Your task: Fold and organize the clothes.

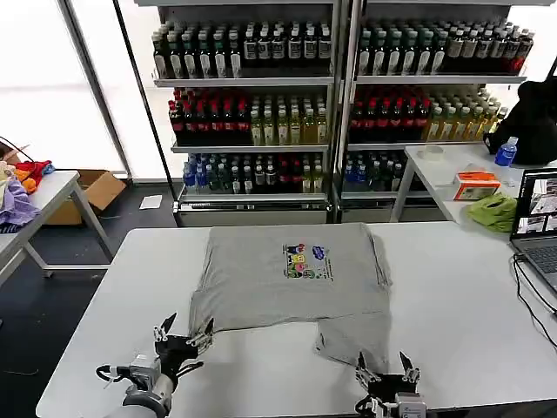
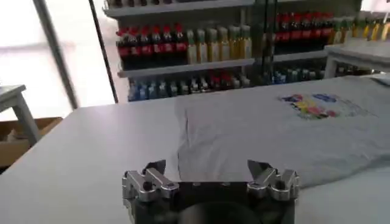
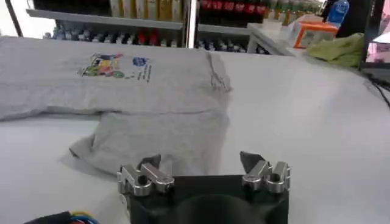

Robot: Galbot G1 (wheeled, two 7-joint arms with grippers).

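A grey short-sleeved shirt [image 1: 287, 283] lies spread on the white table [image 1: 452, 322], its multicoloured chest print [image 1: 306, 261] facing up. One part of it [image 1: 352, 335] juts toward the table's front edge. My left gripper [image 1: 185, 331] stands open just off the shirt's front-left corner, nothing between its fingers. In the left wrist view the left gripper [image 2: 207, 167] faces the shirt [image 2: 274, 128]. My right gripper [image 1: 384, 367] is open at the near edge of the jutting part. The right wrist view has the right gripper [image 3: 200, 161] just short of the shirt [image 3: 158, 131].
A laptop [image 1: 540, 226] with cables sits at the table's right edge. Behind it a second table holds a lime-green cloth [image 1: 493, 212], an orange box [image 1: 476, 185] and a water bottle [image 1: 506, 152]. Bottle shelves [image 1: 252, 104] stand behind. At left, a side table [image 1: 52, 187] bears coloured fabrics.
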